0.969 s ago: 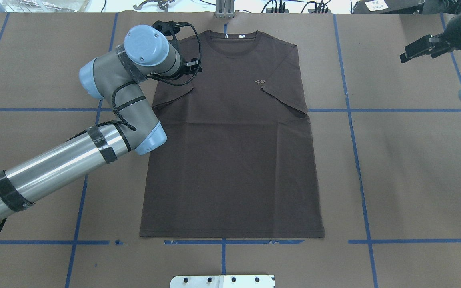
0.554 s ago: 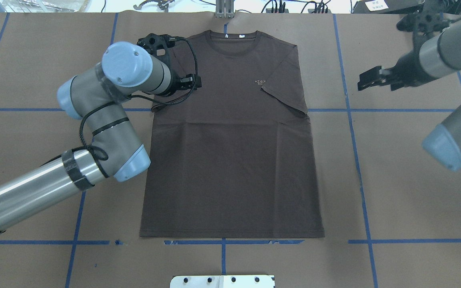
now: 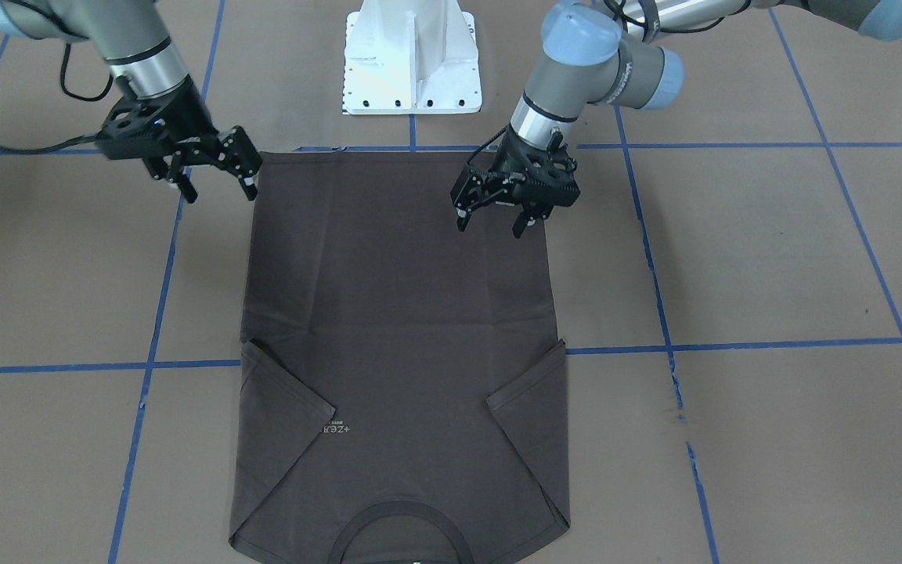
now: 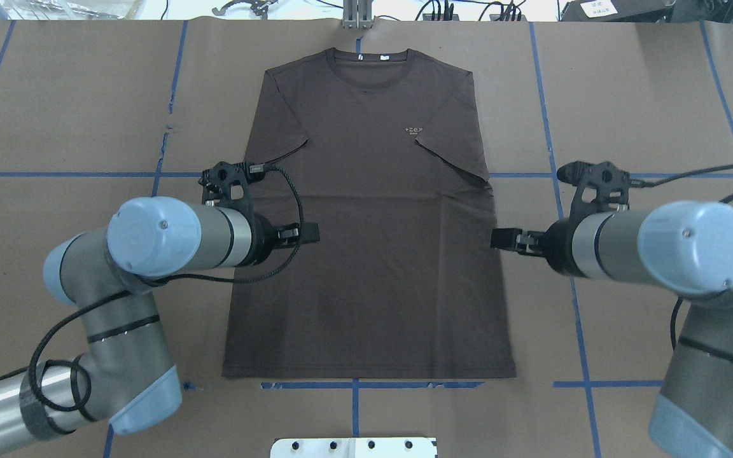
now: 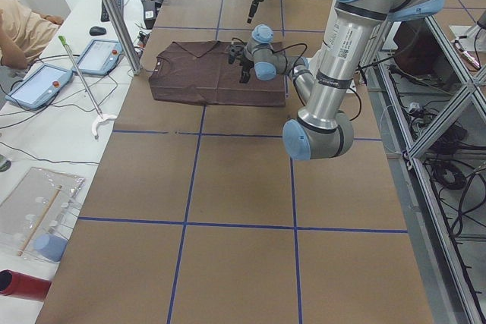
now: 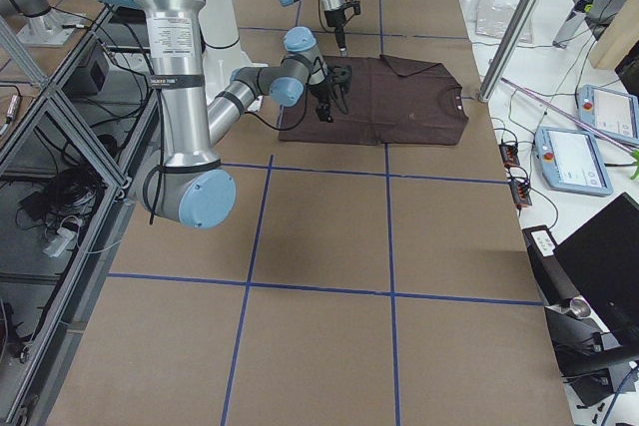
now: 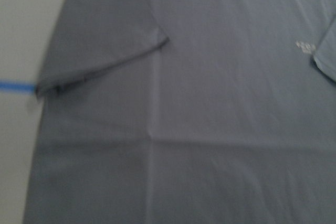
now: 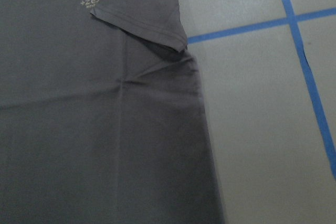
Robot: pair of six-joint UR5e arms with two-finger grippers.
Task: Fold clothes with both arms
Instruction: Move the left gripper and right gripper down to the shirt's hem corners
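T-shirt (image 4: 366,254) flat mid-tabletop, 2 sleeves folded in; body folds not yet done. Left gripper (image 3: 490,225), right gripper (image 3: 220,192): jaws apart, empty, near shirt's two sides.

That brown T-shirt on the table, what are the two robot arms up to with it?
They are folding it. The T-shirt lies flat, chest up, both sleeves already folded in over the front. The left gripper and the right gripper hang open near its two sides, and neither holds any cloth.
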